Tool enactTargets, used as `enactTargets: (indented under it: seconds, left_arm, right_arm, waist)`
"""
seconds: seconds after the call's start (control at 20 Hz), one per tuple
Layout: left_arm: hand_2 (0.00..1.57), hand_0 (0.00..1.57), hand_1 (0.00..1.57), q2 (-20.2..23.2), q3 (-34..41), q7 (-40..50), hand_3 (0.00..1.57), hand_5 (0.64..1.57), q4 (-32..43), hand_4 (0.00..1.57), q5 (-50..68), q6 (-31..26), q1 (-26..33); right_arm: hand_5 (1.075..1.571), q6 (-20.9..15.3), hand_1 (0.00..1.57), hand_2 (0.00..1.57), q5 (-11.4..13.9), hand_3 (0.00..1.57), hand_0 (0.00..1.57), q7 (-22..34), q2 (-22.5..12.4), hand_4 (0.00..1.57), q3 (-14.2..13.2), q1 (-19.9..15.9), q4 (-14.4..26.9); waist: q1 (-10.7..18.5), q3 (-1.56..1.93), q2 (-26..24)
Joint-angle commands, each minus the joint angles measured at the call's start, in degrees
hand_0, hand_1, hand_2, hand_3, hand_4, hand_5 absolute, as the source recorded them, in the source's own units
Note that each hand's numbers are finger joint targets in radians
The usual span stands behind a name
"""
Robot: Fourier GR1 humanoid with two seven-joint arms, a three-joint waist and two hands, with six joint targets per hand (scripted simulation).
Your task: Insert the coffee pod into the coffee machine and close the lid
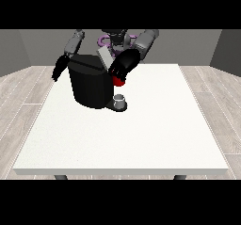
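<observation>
The black machine (90, 85) stands at the far left part of the white table (141, 139), its grey lid (104, 57) tilted up. The hand at the view's right (123, 65) is at the machine's top right corner, just above a red thing at the machine (119, 82); I cannot tell how its fingers lie. The hand at the view's left (58, 69) hangs beside the machine, fingers pointing down, relaxed, holding nothing. A small grey thing (120, 100) sits on the machine's base, maybe a cup; I cannot tell it for the pod.

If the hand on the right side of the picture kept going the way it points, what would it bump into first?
Probably the red thing at the machine, just below that hand, then the coffee machine. Depth is hard to judge here.
</observation>
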Motion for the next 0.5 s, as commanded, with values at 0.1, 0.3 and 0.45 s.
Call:
enactTargets:
  seconds: [0.1,0.3,0.45]
  left_arm:
    - [0.69,0.0,0.0,2.2,-0.2,-2.2,0.55,1.571,0.9,0.0,-2.4,4.1,0.2]
    - [0.59,0.0,0.0,1.1,-0.3,1.1,0.46,1.571,0.9,0.0,-2.7,1.9,-1.9]
    - [0.53,0.0,0.0,5.0,2.1,-2.9,0.44,1.571,2.4,0.0,-1.6,3.0,-0.5]
  right_arm:
    - [1.571,-0.8,0.0,0.0,1.4,0.0,0.0,2.4,-0.2,0.15,0.7,-2.1,-1.3]
    - [1.571,-1.5,0.0,0.0,1.2,0.0,0.0,1.0,1.3,0.08,0.8,-1.9,0.4]
    - [1.571,0.5,0.0,0.0,0.3,0.0,0.0,2.0,0.6,0.15,1.4,-0.1,-3.5]
  waist:
    - [0.2,-0.27,2.8]
    - [0.4,-0.23,1.6]
    - [-1.4,-0.27,1.6]
